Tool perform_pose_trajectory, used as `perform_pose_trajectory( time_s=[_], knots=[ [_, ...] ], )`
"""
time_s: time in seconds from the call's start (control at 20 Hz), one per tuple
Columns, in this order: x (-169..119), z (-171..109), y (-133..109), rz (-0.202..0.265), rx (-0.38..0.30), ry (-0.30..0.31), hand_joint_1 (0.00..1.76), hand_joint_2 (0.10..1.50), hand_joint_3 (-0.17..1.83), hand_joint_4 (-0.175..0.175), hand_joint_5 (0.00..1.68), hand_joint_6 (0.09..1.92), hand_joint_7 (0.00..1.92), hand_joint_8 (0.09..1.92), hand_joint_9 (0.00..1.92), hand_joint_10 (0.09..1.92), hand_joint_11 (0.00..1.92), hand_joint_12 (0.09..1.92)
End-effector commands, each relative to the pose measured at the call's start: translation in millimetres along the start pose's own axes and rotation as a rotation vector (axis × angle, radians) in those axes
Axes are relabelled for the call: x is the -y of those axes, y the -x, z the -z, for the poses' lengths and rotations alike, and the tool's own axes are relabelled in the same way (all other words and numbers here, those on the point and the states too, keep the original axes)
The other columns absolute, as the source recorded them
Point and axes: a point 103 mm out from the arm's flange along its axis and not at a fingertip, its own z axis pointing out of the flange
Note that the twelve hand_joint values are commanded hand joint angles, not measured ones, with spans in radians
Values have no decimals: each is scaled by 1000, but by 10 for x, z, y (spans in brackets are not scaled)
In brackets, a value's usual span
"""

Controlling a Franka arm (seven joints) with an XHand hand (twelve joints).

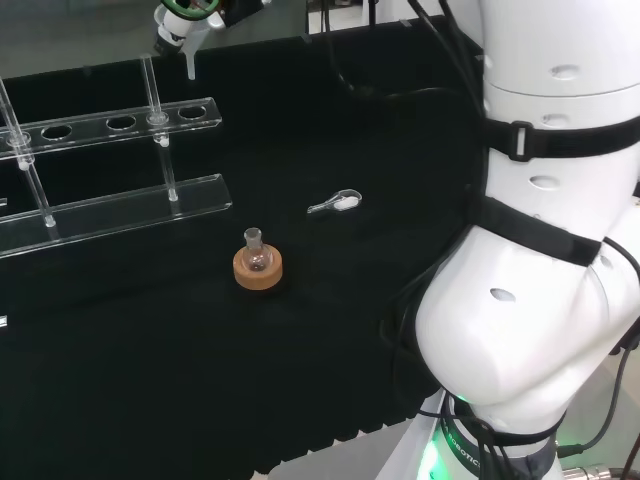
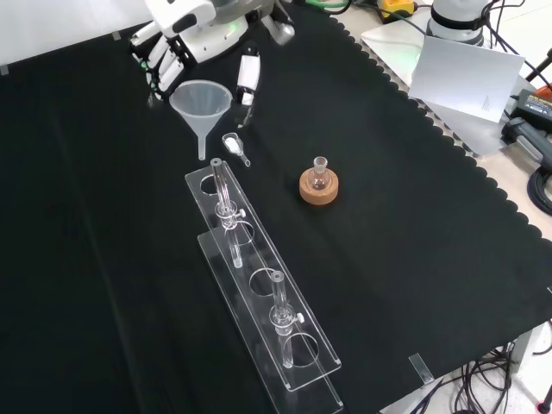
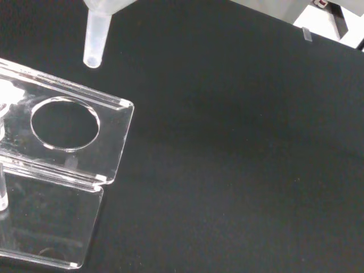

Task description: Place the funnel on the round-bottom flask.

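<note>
1. Nearest the front camera, low on the black cloth (image 2: pixel 414 259), sits a clear acrylic test-tube rack (image 2: pixel 259 285), running lengthwise away from the lens with round holes along its top plate and thin posts rising from it.

2. Just past the middle of the cloth, to the right of the rack in the front view, stands the round-bottom flask (image 2: pixel 320 176), upright in its cork ring (image 2: pixel 318 188). The neck is open and points straight up. From the head view the flask (image 1: pixel 256 255) and its cork ring (image 1: pixel 258 270) sit near the centre of the bench, well apart from the rack (image 1: pixel 110 170).

3. A little farther off in the front view, just beyond the rack's far end, lies a small clear spoon (image 2: pixel 235 147) with something white in its bowl. The head view shows the spoon (image 1: pixel 336 204) flat on the cloth, to the right of the flask.

4. Farther still, the funnel (image 2: pixel 201 110) hangs in the air, wide mouth up, stem down, above the rack's far end and well apart from the flask. In the wrist view its stem (image 3: pixel 95 37) hovers just off the rack's end hole (image 3: pixel 64 123).

5. Farthest off, at the top of the front view, the hand (image 2: pixel 185 34) has its fingers curled round the funnel's rim, grasping it. In the head view it shows at the top edge (image 1: pixel 182 22), the stem pointing down.
</note>
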Motion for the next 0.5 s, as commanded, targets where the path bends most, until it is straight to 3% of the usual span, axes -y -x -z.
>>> perform_pose_trajectory(
  time_s=[0.05,0.25,0.3,0.4,0.5],
  knots=[
    [150,-65,320,-36,-26,-1,620,801,45,-12,737,156,1003,521,630,524,0,1534],
    [247,-158,560,-53,-10,-8,620,801,45,-12,738,160,1006,520,630,521,0,1534],
    [233,-107,416,-61,20,-22,620,801,45,-12,738,161,1007,520,630,521,0,1534],
    [240,-94,356,-62,27,-25,620,801,45,-12,738,163,1008,519,629,519,0,1533],
    [275,-111,319,-39,-11,-4,620,801,45,-12,740,167,1009,518,629,518,0,1533]
  ],
)
